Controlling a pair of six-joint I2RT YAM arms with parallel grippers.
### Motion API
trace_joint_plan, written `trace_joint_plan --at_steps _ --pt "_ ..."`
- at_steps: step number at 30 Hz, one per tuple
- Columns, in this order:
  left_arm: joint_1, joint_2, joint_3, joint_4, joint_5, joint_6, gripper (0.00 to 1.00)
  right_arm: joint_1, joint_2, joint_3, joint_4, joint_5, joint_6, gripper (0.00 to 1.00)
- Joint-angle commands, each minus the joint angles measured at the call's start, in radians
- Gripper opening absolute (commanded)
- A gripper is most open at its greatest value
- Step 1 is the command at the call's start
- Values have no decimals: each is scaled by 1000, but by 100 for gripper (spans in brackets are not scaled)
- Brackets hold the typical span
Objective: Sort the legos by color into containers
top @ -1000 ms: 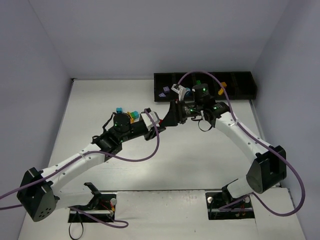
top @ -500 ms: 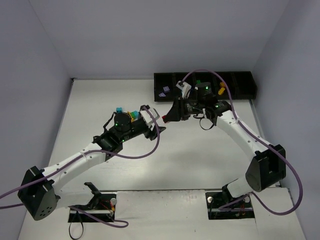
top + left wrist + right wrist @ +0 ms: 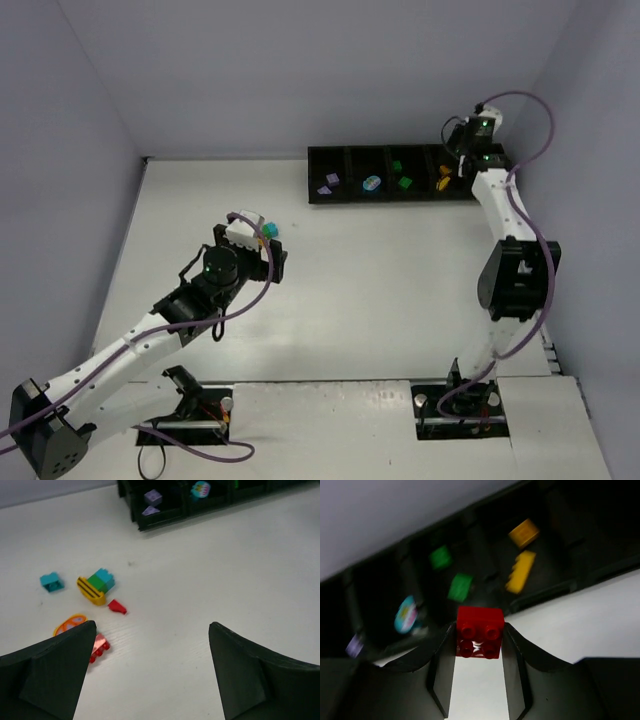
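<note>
My right gripper (image 3: 480, 631) is shut on a red studded lego (image 3: 480, 625), held above the white table just in front of the containers (image 3: 485, 545). Their bins hold green legos (image 3: 460, 586), yellow legos (image 3: 520, 571), a teal rounded piece (image 3: 406, 614) and a lilac one (image 3: 354, 645). My left gripper (image 3: 152, 625) stands open over the table with nothing between its fingers. Ahead of it to the left lie a teal brick (image 3: 51, 581), a yellow, green and teal stack (image 3: 96, 586), a small red piece (image 3: 117, 607), an orange rounded piece (image 3: 70, 624) and a red studded brick (image 3: 98, 647).
The black tray (image 3: 318, 196) lies along the back wall, right of centre. My right arm (image 3: 495, 210) stretches up the table's right side to the tray's right end. The left arm (image 3: 150, 340) crosses the near left. Walls close in on both sides.
The two grippers, together mid-table before, have parted. My left gripper opened and drew back left. My right arm swung to the tray's right end with the red lego.
</note>
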Motion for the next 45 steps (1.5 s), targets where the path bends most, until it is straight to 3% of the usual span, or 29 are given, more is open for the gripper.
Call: trace_joint_plan --at_steps 1,9,15,18,22,26,36,45 --pt "9 -54 -14 -115 -154 -134 88 -69 93 161 52 283 -5 0" --pt "12 -28 7 -207 -188 -189 89 -169 377 432 53 351 -60 0" --pt "13 35 37 -239 -178 -212 89 -200 500 577 65 377 -98 8" --pt "15 56 41 -241 -173 -226 89 -204 546 621 72 394 -111 19" --pt "15 67 52 -262 -176 -234 89 -217 575 640 96 360 -114 45" --pt "16 61 54 -267 -185 -238 89 -220 572 646 105 296 -115 61" --pt "73 35 63 -287 -185 -309 89 -168 289 440 128 49 -114 64" --pt "348 105 122 -436 -85 -367 89 92 -62 -35 174 -125 -37 59"
